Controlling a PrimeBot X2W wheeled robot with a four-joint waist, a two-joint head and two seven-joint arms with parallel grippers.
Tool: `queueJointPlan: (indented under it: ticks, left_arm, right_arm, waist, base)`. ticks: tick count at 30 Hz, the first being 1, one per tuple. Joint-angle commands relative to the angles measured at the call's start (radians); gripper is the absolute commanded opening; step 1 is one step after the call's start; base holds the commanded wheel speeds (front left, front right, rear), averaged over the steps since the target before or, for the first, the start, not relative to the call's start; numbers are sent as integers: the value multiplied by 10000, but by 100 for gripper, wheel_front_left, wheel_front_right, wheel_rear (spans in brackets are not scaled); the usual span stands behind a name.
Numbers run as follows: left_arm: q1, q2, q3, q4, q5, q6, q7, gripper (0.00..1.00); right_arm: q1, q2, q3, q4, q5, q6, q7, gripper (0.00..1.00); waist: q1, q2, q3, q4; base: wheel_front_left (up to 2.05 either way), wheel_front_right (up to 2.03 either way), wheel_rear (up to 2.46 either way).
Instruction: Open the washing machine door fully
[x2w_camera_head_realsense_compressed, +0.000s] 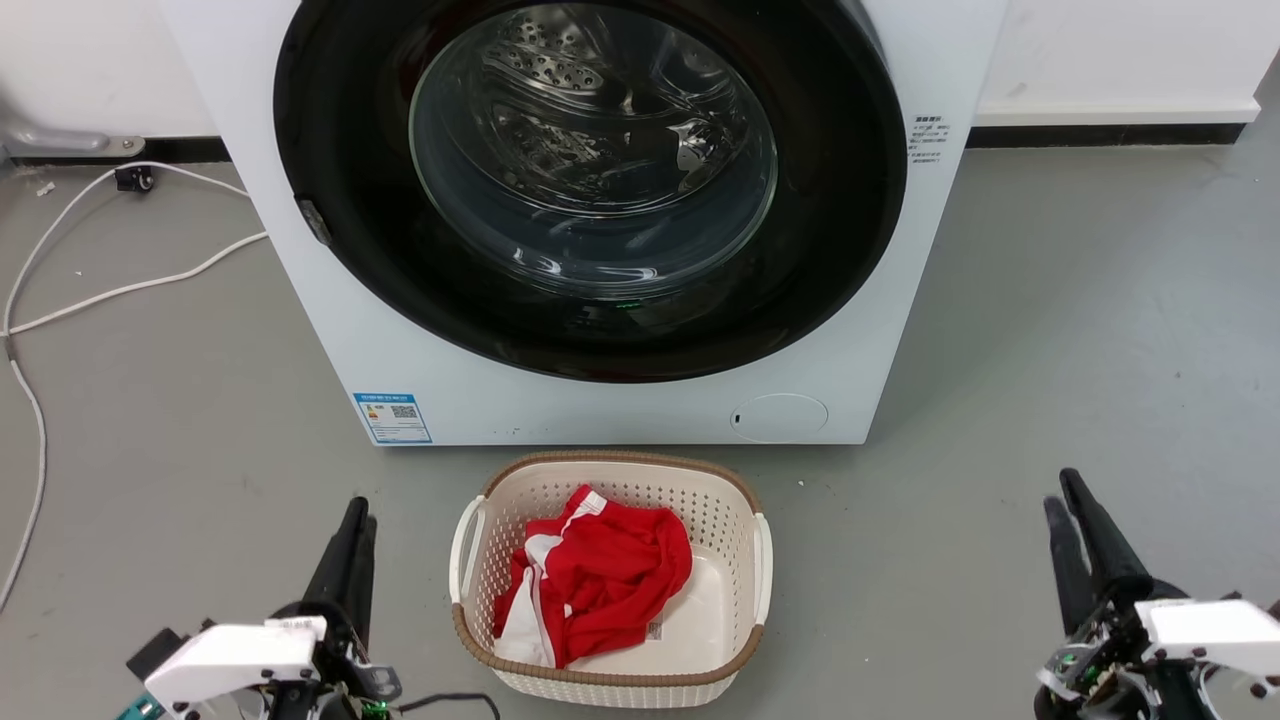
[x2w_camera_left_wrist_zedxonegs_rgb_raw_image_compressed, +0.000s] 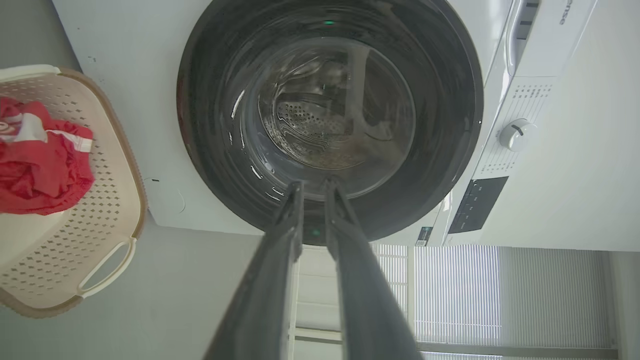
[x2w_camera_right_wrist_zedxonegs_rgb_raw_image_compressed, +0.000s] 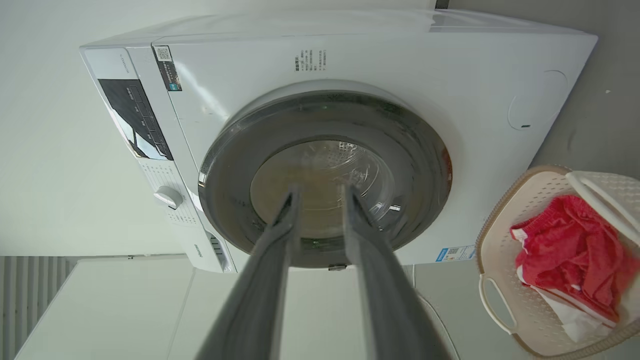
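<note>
The white washing machine (x2w_camera_head_realsense_compressed: 600, 410) stands straight ahead, with its round black washing machine door (x2w_camera_head_realsense_compressed: 830, 200) lying flat against the front. The steel drum shows through the door's glass bowl. A small grey latch (x2w_camera_head_realsense_compressed: 313, 222) sits on the door's left rim. My left gripper (x2w_camera_head_realsense_compressed: 352, 515) rests low at the left, well short of the machine, fingers close together and holding nothing. My right gripper (x2w_camera_head_realsense_compressed: 1062, 490) rests low at the right, fingers apart and empty. The left wrist view looks at the door (x2w_camera_left_wrist_zedxonegs_rgb_raw_image_compressed: 210, 125) past the left gripper (x2w_camera_left_wrist_zedxonegs_rgb_raw_image_compressed: 314, 184). The right wrist view does the same (x2w_camera_right_wrist_zedxonegs_rgb_raw_image_compressed: 420, 160) past the right gripper (x2w_camera_right_wrist_zedxonegs_rgb_raw_image_compressed: 321, 192).
A cream laundry basket (x2w_camera_head_realsense_compressed: 610, 470) with a red garment (x2w_camera_head_realsense_compressed: 610, 575) sits on the grey floor just before the machine, between my arms. White cables (x2w_camera_head_realsense_compressed: 100, 290) trail over the floor at the left. A white wall runs behind.
</note>
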Motion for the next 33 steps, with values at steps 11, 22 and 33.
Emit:
queueJointPlan:
  ticks: [11,22,33]
  left_arm:
    - [-8,3,-290,-434,549,-4,-562,100]
    - [-82,2,-315,-1252,2774,-7,-1051,100]
    - [-50,0,-534,-1779,5624,-11,-1482,100]
  right_arm:
    - [198,5,175,-558,-587,0,-564,100]
    - [295,12,239,-1342,-3449,0,-1053,100]
    - [460,18,409,-1921,-7016,0,-1487,100]
  waist:
    - [0,0,-6,-20]
    - [0,0,16,-39]
    - [0,0,31,-53]
  base:
    - [0,0,0]
    - [0,0,0]
    - [0,0,0]
